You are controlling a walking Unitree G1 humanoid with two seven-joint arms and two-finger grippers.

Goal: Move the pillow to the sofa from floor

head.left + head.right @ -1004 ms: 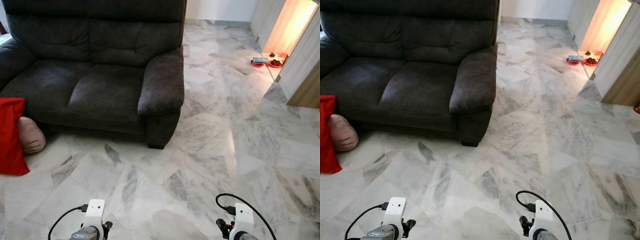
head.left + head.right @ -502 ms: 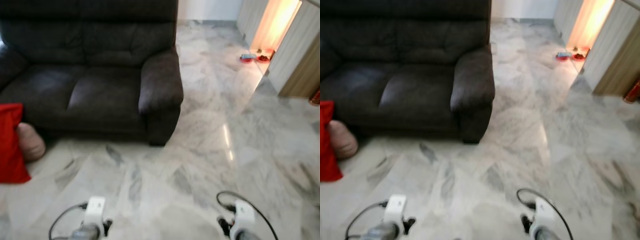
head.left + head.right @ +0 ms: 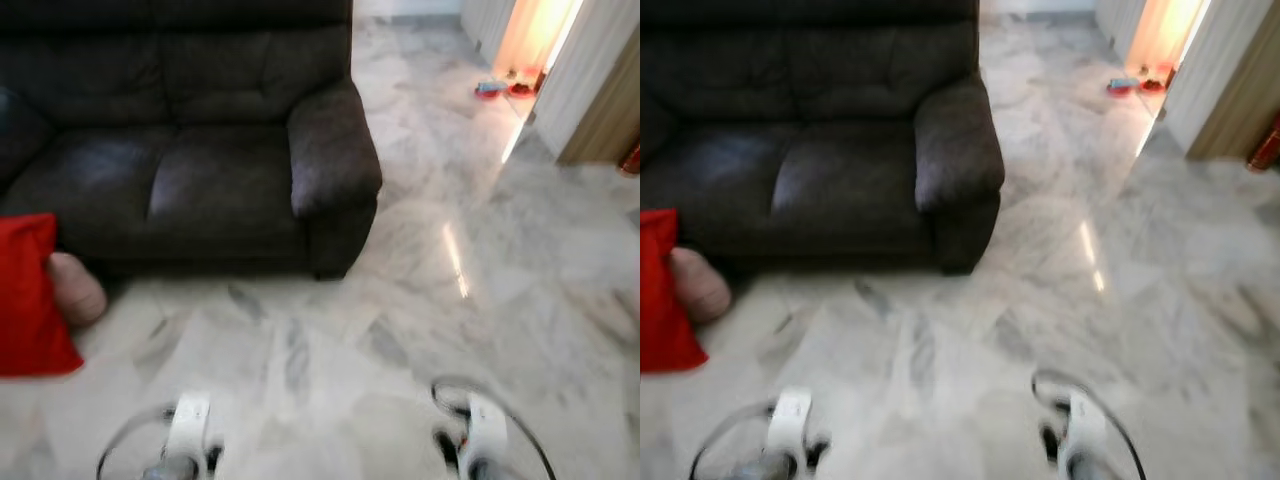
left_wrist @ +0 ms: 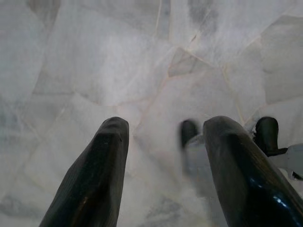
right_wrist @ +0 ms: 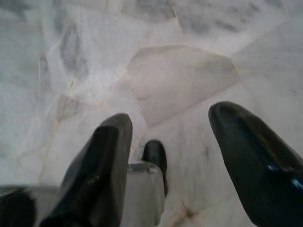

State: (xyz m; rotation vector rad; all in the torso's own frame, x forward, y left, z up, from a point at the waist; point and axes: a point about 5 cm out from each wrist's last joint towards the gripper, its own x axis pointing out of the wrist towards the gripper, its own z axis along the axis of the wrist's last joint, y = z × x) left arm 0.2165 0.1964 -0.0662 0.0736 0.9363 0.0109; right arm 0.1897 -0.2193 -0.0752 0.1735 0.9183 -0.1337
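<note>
A red pillow (image 3: pixel 28 295) stands on the marble floor at the far left, leaning by the front of the dark grey sofa (image 3: pixel 210 170). A pinkish round cushion (image 3: pixel 78 289) lies just behind it against the sofa base. Both arms hang low at the bottom of the head views. The left gripper (image 4: pixel 165 142) points down at bare floor, open with nothing between its fingers. The right gripper (image 5: pixel 173 137) is also open over bare floor.
White and grey marble floor (image 3: pixel 420 290) stretches to the right of the sofa. A lit doorway with small red bowls (image 3: pixel 505 87) is at the back right, beside a wooden cabinet edge (image 3: pixel 600 120).
The camera has shifted and the picture is blurred: the sofa and red pillow sit a little further right in view, and the pillow lower. The grippers hang as before.
</note>
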